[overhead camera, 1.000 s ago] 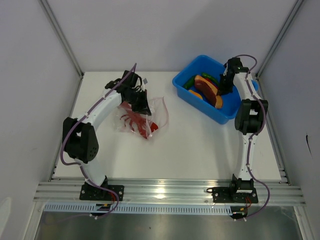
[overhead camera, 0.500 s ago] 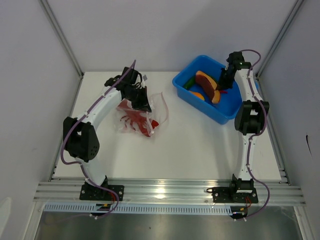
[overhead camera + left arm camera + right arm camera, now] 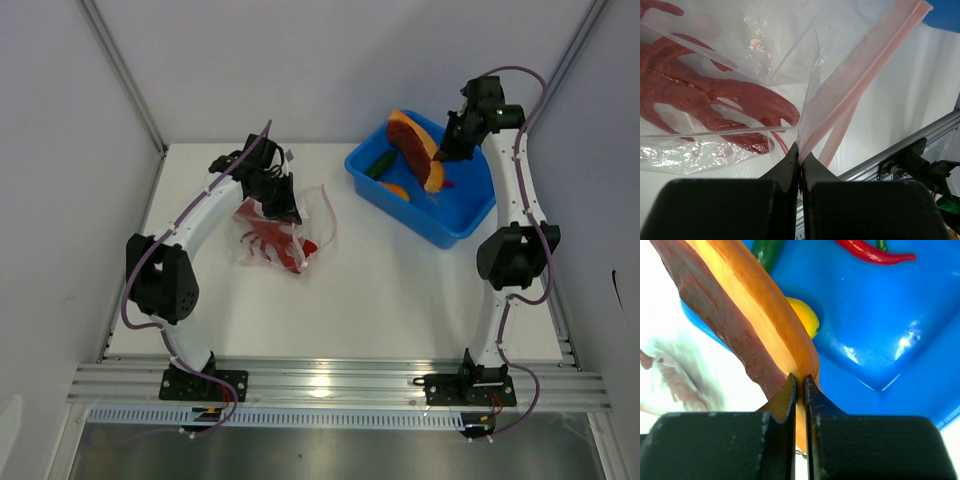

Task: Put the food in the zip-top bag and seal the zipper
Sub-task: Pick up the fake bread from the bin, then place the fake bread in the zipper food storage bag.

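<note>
Here, the orange piece (image 3: 755, 315), clamped by the right gripper (image 3: 799, 381) over the far-right corner, should be carried level to the zip-top bag (image 3: 312, 215), its zipper (image 3: 860, 75) pinched by the left gripper (image 3: 800, 156).

Right end effector (image 3: 446, 152) and orange slice (image 3: 415, 145) — now higher above blue bin (image 3: 452, 216)

Clear crinkly plastic zip-top bag (image 3: 730, 50), glossy blue plastic bin (image 3: 880, 330), matt white table (image 3: 400, 290)
</note>
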`<state>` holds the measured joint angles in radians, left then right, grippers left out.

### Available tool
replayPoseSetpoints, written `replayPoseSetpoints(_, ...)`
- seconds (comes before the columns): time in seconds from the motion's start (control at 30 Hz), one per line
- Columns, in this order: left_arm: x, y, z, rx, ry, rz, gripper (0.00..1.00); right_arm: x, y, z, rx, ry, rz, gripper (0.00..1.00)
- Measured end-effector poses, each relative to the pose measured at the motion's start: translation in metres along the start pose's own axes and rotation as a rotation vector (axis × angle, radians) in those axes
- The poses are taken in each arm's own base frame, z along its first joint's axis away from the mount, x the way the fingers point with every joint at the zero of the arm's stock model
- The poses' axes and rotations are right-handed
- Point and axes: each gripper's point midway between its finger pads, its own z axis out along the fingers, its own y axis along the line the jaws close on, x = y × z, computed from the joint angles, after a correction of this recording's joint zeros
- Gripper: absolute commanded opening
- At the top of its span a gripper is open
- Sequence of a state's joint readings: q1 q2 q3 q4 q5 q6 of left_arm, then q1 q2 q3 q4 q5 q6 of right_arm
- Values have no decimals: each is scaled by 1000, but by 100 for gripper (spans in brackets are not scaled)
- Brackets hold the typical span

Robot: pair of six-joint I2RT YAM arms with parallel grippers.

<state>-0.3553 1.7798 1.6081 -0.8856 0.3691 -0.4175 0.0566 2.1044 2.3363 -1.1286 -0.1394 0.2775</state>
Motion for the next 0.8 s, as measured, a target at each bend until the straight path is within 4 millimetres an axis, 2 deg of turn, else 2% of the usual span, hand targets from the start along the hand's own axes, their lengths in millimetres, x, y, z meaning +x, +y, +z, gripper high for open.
replayPoseSetpoints(0.13, -1, 1, -2, -11, -8, 1, 0, -4, 5, -19, -9, -18, 0, 0)
replayPoseSetpoints(0.27, -1, 6, -6, -45, -21, 1, 1, 20, 22, -22, -41, 65, -9, 0)
replayPoseSetpoints(0.33, -1, 8, -8, -59, -27, 3, 0, 40, 40, -24, -70, 127, -36, 0)
replayPoseSetpoints(0.53, -3, 13, -10, -85, -41, 10, 1, 96, 116, -41, -199, 240, -170, 0)
replayPoseSetpoints(0.63, -3, 15, -10, -100, -44, 9, 1, 110, 141, -65, -269, 249, -200, 0)
replayPoseSetpoints(0.8, -6, 20, -16, -141, -47, 5, 1, 117, 138, -119, -322, 210, -184, 0)
